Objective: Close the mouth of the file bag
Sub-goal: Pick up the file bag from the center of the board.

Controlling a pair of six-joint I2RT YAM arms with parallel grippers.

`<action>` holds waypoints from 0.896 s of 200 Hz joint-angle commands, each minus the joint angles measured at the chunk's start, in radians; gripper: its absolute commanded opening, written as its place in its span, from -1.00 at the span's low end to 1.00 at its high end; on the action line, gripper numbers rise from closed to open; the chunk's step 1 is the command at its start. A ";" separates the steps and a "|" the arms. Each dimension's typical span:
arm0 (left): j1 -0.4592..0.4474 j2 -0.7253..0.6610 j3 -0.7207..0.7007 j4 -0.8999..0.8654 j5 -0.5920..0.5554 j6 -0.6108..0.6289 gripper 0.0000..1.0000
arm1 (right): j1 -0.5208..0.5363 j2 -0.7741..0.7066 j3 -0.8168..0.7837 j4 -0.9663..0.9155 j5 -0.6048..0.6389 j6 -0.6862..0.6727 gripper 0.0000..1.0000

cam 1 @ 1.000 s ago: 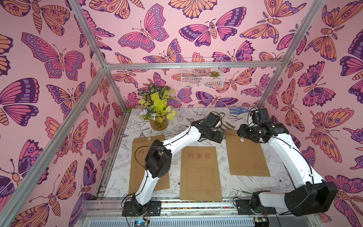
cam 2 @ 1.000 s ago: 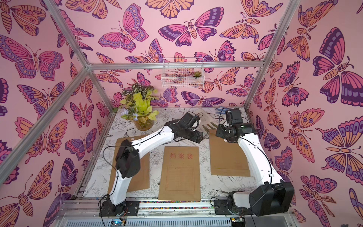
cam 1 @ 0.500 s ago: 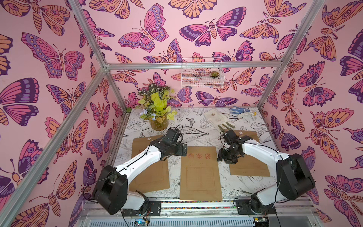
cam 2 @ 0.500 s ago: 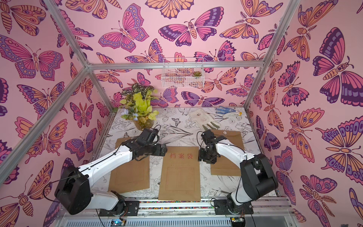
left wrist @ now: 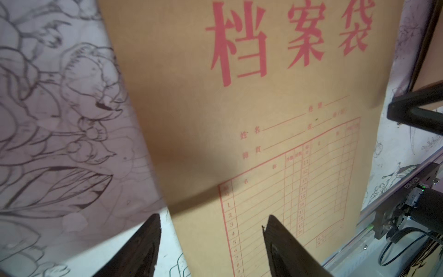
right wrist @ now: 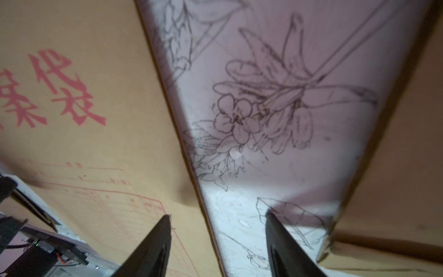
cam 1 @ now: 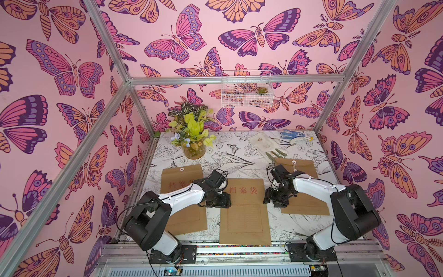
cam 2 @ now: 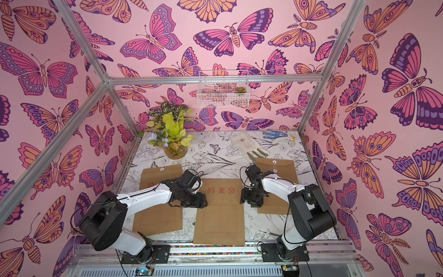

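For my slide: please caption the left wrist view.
Open left gripper straddling a long edge of the printed file bag.

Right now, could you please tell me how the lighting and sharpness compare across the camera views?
In both top views the light is even and the middle file bag looks sharp; in the left wrist view a broad shadow crosses that bag and the tablecloth is smeared; the right wrist view is dimmest, its flower drawings soft.
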 commanded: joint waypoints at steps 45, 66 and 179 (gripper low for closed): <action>0.007 0.086 -0.068 0.124 0.093 -0.046 0.17 | -0.008 0.090 -0.078 0.248 -0.214 0.095 0.18; 0.019 0.094 -0.077 0.130 0.095 -0.044 0.09 | -0.014 0.045 -0.081 0.311 -0.313 0.081 0.09; 0.100 0.092 -0.050 0.129 0.071 -0.021 0.07 | -0.037 -0.079 -0.075 0.308 -0.443 -0.013 -0.13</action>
